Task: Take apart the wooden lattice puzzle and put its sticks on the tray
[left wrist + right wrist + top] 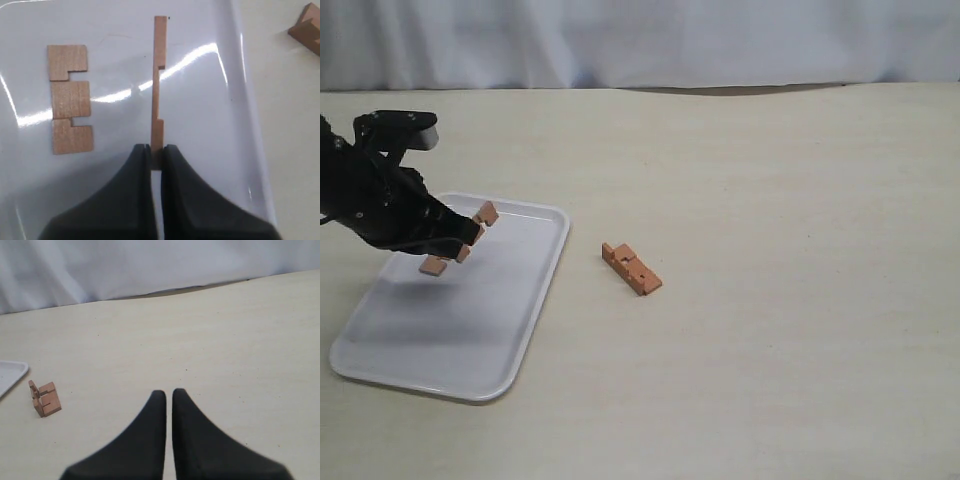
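Tray (450,350) lies on the left part of the table (770,200). The left gripper (156,150) hangs over the tray, and its jaws are clamped on one end of the first stick (158,85). This stick is held on its thin edge and points away from the fingers; whether it touches the tray cannot be told. The second stick (70,98) lies flat in the tray, beside the first stick but apart from it, with its notches turned toward it. The puzzle rest (631,268), a few pieces joined together, lies on the table near the tray, outside its rim. The right gripper (169,395) is over bare table with its jaws closed to a thin slit and nothing between them, well apart from the puzzle rest.
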### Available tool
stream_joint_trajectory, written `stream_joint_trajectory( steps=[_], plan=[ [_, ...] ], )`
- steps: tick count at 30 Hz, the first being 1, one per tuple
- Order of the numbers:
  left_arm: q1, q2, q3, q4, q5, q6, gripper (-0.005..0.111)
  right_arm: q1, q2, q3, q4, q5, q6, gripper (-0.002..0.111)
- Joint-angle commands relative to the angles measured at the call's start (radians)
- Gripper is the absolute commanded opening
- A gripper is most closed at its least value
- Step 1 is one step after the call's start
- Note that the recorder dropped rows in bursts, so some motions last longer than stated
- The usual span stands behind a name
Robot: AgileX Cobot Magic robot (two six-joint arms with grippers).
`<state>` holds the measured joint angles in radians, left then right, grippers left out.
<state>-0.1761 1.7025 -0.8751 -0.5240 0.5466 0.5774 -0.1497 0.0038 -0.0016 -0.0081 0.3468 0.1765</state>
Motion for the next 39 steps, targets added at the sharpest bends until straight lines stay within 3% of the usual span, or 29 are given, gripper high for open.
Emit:
stream_joint_trajectory(
  steps=[1,7,13,17,20,24,29,33,39],
  plan=[
    [0.0,-0.003,0.013,-0.011,-0.043,0.005,0.002,-0.002,-0.004,0.002,0.0,-0.004,0.003,0.004],
    [0.0,0.02,0.013,-0.011,-0.071,0.005,0.037,-0.002,-0.004,0.002,0.0,-0.004,0.003,0.004],
    [0.0,0.02,-0.024,-0.047,-0.036,0.005,0.056,-0.002,-0.004,0.002,0.0,-0.004,0.003,0.004],
    [-0.022,0.02,-0.127,-0.186,0.128,0.001,0.053,-0.002,-0.004,0.002,0.0,-0.004,0.003,0.004],
    [-0.12,0.02,-0.189,-0.129,0.182,-0.004,0.048,-0.002,-0.004,0.002,0.0,-0.004,0.003,0.004],
    [-0.28,0.02,-0.228,0.046,0.085,-0.095,0.048,-0.002,-0.004,0.002,0.0,-0.004,0.003,0.004],
    [-0.454,0.05,-0.275,0.391,-0.034,-0.434,0.049,-0.002,-0.004,0.002,0.0,-0.004,0.003,0.004],
    [-0.507,0.122,-0.349,0.511,0.032,-0.585,0.049,-0.002,-0.004,0.002,0.0,-0.004,0.003,0.004],
    [-0.522,0.236,-0.44,0.514,0.135,-0.611,0.049,-0.002,-0.004,0.002,0.0,-0.004,0.003,0.004]
  ],
)
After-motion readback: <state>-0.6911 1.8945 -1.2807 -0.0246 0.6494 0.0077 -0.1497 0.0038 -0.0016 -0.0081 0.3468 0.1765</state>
